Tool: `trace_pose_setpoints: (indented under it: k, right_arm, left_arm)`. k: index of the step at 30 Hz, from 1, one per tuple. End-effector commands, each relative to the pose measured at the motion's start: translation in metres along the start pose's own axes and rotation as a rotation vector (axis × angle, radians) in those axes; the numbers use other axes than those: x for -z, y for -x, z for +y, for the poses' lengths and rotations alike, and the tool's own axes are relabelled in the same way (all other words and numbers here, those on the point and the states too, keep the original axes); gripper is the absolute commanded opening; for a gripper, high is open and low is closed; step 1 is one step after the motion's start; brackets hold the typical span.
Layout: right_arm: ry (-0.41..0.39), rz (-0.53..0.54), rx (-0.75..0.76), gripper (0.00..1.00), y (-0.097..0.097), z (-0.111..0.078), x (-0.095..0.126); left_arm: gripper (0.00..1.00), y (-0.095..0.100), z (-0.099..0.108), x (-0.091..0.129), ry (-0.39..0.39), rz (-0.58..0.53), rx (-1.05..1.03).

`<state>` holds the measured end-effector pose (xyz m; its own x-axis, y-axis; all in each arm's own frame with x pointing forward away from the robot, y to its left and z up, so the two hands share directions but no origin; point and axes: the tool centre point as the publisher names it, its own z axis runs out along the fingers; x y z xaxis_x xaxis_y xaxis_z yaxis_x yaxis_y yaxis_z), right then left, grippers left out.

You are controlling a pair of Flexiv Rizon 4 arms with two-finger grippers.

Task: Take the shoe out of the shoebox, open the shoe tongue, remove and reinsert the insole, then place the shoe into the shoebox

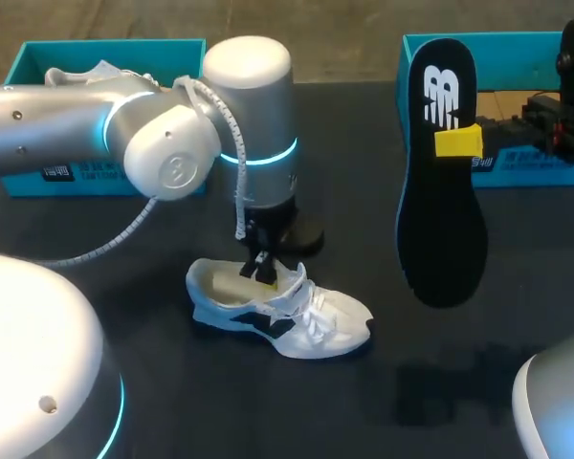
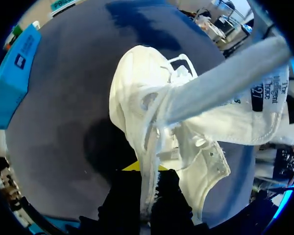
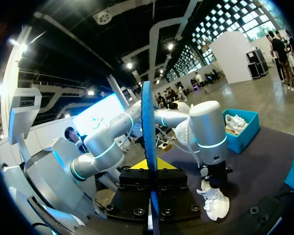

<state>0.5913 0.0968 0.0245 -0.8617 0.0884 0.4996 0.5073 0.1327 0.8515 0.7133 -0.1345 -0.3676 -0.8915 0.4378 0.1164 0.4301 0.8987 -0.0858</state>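
Holding the insole (image 1: 444, 206) up in the air, we are standing right between the two halves of the insole step. It is out of the shoe, and by our reading reinserting it is what is coming next. The right jaws are clamping it toward its narrower end, with one yellow tip showing on its black face. In the right wrist view the insole (image 3: 147, 117) is running edge-on between them.

Down on the desk (image 1: 517, 325), the shoe (image 1: 297, 311) is lying on its sole, toe pointing toward our right side. It is lying apart from the left shoebox (image 1: 124, 46) and the right shoebox (image 1: 555, 177). The left jaws are pinching an edge of the upper at the shoe's mouth, holding it open. Whether that edge is tongue or collar, we are not managing to tell.

Next, we are judging, the right arm is going to need to lower the insole and slide it into that opening while the left is bracing the shoe.

The shoe is looking white with dark side panels, its laces loose and its tongue label showing. The insole is looking thin and flat, black on its face and blue along its edge.
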Motion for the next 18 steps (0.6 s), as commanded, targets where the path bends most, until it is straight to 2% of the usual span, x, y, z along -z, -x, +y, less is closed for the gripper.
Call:
trace_pose_setpoints:
  k: [1, 18]
  right_arm:
    - [-0.002, 0.002, 0.0, 0.0, 0.002, 0.002, -0.002]
    - [-0.002, 0.002, 0.0, 0.0, 0.002, 0.002, -0.002]
  left_arm:
    - [0.0, -0.014, 0.0, 0.022, 0.028, -0.008, -0.073]
    - [0.0, -0.063, -0.002, 0.044, 0.198, -0.007, -0.776]
